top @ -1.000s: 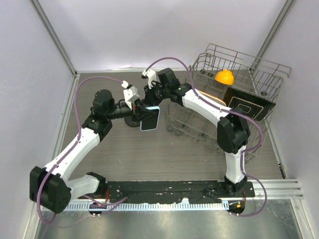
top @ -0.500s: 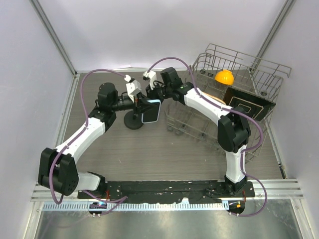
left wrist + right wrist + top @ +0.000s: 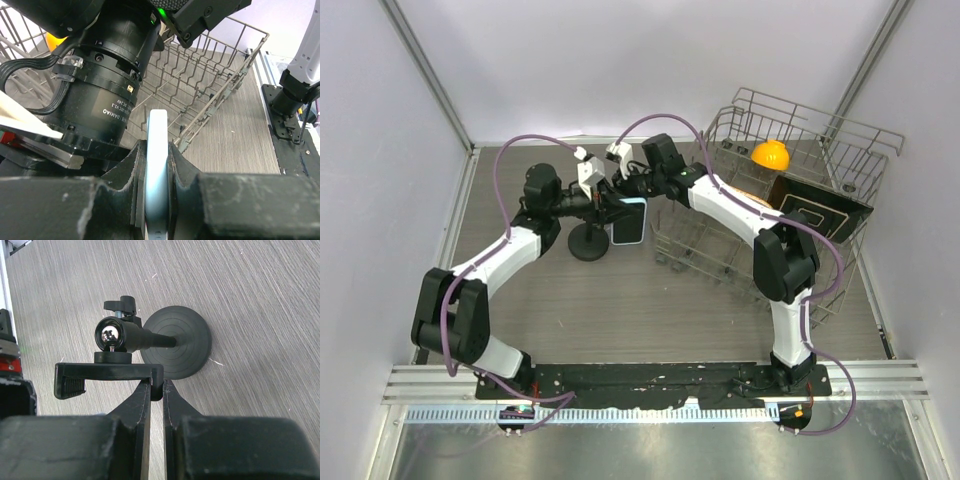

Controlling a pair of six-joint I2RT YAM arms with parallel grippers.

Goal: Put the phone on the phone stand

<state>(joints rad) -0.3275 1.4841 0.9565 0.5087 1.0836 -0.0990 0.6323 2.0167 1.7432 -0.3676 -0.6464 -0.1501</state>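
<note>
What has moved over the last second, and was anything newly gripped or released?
The left end effector carried the phone farther from the arm bases and slightly right, toward the clamp of the phone stand. Nothing was grabbed or released: it stays shut on the phone, the right end effector shut on the clamp. The stand did not move.

Colour findings. The phone (image 3: 158, 127) shows a light blue case edge between the black, grey-scuffed fingers (image 3: 185, 170) of the left gripper (image 3: 156, 152); in the top view its screen is dark and glossy. The phone stand (image 3: 175, 342) is matte black, its disc base ringed with concentric grooves, with one bright chrome ball just above the right gripper (image 3: 156, 385). The table (image 3: 260, 295) is grey-brown with fine wood-grain streaks. Beyond the left gripper, the dish rack (image 3: 807, 128) is bare grey wire; inside it are an orange item (image 3: 770, 155) and a dark board (image 3: 817, 212) with a white outline. The arms (image 3: 730, 205) are white and black, the cables (image 3: 655, 116) purple.
</note>
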